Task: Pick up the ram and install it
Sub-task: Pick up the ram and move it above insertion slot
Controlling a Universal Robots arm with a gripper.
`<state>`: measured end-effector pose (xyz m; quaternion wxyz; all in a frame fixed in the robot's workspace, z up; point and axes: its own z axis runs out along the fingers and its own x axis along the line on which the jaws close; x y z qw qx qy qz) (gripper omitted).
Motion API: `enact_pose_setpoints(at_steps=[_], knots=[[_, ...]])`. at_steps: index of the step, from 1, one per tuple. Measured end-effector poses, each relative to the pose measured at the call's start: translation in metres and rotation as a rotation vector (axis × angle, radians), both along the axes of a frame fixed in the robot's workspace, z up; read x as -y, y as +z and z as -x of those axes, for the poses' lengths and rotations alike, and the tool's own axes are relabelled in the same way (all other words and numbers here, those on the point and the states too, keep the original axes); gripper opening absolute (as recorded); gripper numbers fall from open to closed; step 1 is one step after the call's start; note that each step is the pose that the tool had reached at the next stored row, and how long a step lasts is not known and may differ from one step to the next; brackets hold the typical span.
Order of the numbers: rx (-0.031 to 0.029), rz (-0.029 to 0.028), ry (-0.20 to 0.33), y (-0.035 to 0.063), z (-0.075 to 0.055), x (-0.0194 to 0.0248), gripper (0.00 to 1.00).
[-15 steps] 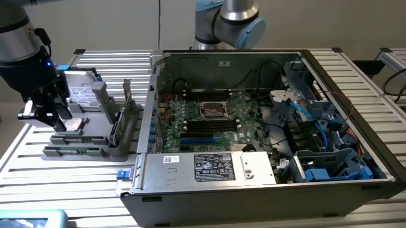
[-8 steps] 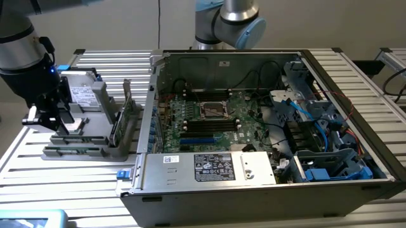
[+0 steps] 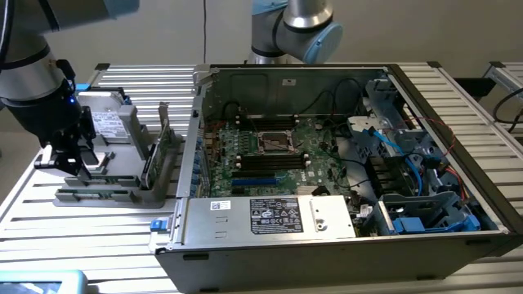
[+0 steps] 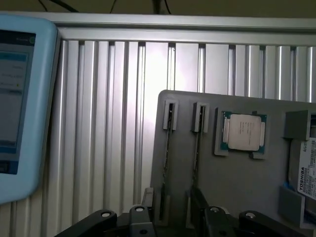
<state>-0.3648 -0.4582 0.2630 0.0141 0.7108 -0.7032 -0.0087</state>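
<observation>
Hovering: gripper (image 3: 70, 160) above gray tray (image 4: 237, 192), fingers part open, holding nothing | ram (image 4: 168, 158) on edge in tray slot, second stick (image 4: 198, 153) in next slot | processor (image 4: 243, 132) in recess, hard drive (image 4: 306, 173) alongside | open computer case (image 3: 327, 260) beside tray.

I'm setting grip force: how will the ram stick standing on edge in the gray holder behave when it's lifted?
The ram looks thin and board-like, so it is probably stiff and light. Standing on its narrow edge in slots of the gray holder, it would likely tip once free. Its thinness suggests bending could damage it.
</observation>
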Motion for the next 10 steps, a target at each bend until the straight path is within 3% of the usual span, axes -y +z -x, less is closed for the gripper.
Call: enact_pose_setpoints(at_steps=[10], knots=[[0.0000, 0.0000, -0.001, -0.0182, 0.000, 0.0042, 0.42]])
